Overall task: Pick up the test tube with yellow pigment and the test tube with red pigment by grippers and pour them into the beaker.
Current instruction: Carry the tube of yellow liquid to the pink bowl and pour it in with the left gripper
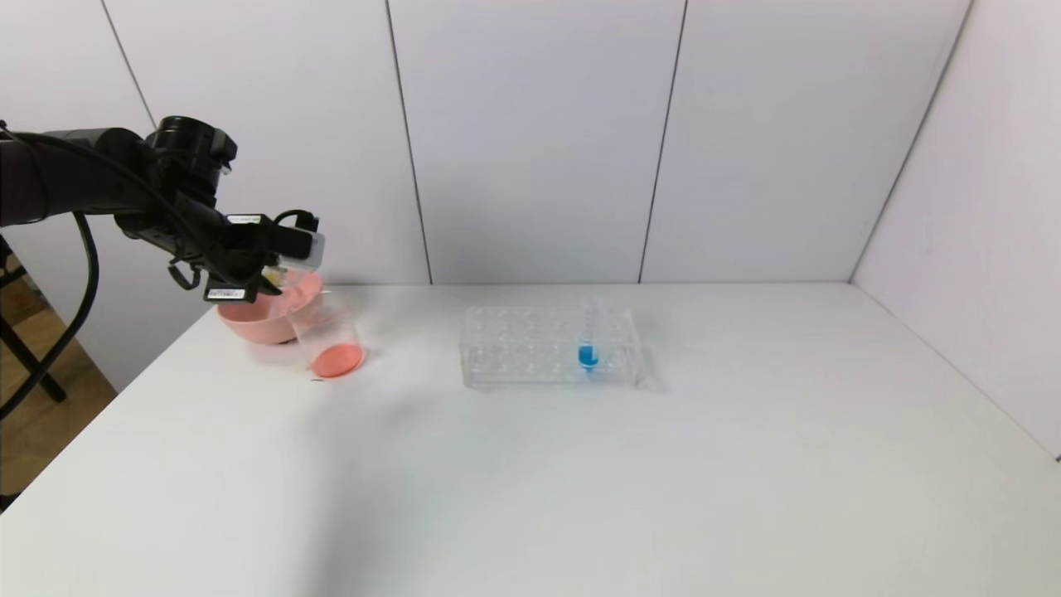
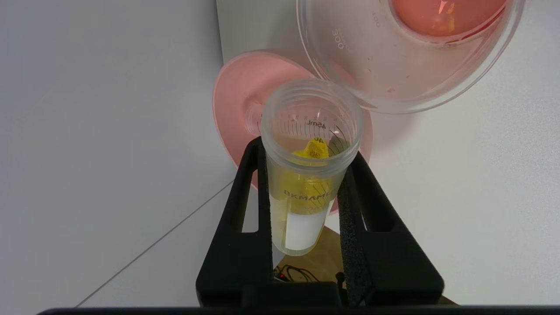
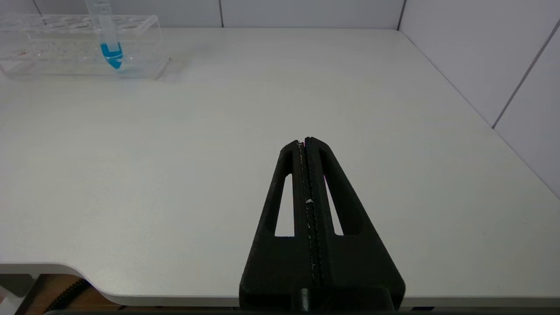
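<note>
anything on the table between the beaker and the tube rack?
No. In the head view the white table is bare between the beaker and the clear tube rack, which holds only the blue-liquid tube.

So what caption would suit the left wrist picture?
Left gripper holds the yellow test tube tipped beside the beaker of red-orange liquid, above the pink bowl.

Clear, graduated plastic test tube with yellow pigment (image 2: 308, 175), clamped between the fingers of the black left tool (image 2: 306, 151), open mouth just beside the rim of the small clear cylindrical beaker (image 1: 327, 336); beaker upright on the white counter (image 1: 580, 481), holding orange-red liquid.
</note>
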Action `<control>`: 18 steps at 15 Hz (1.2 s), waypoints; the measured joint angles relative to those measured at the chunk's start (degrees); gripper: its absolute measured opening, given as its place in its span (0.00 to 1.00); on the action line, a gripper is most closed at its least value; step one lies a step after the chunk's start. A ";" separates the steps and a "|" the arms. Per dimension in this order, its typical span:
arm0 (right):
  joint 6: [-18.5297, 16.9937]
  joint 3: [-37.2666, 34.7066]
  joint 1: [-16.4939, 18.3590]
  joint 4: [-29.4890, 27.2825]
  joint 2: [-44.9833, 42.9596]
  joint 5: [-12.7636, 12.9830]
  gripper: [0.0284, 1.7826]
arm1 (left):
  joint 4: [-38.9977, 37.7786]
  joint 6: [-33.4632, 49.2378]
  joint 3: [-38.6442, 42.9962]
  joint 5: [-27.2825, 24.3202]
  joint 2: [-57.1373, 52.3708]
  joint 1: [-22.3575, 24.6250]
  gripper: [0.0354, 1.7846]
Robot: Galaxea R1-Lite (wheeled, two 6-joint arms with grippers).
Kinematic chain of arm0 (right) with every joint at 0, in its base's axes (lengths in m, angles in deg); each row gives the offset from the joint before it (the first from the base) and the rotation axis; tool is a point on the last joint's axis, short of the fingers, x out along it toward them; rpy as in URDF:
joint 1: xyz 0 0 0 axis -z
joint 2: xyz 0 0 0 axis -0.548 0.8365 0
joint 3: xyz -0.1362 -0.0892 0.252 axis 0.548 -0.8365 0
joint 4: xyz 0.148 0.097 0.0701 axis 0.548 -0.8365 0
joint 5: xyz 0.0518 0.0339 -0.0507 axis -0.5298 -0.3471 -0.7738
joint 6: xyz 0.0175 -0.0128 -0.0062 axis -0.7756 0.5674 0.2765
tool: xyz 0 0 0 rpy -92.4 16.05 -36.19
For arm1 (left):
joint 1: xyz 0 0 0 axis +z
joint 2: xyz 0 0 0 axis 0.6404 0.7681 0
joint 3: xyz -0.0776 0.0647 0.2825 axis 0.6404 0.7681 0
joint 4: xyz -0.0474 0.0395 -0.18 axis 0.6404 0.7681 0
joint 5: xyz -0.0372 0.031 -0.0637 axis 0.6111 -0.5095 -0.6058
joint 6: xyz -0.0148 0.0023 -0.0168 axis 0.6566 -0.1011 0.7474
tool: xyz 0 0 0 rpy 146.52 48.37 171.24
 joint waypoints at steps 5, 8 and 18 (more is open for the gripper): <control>0.00 0.00 0.00 0.00 0.00 -0.02 0.05 | 0.00 -0.04 0.00 0.20 -0.02 -0.07 0.23; 0.00 0.00 0.02 0.00 0.00 -0.02 0.05 | 0.00 -0.06 0.00 0.22 -0.05 -0.16 0.23; 0.00 0.00 0.00 0.00 0.00 0.00 0.05 | 2.04 -0.24 -0.01 0.67 -0.50 -0.33 0.23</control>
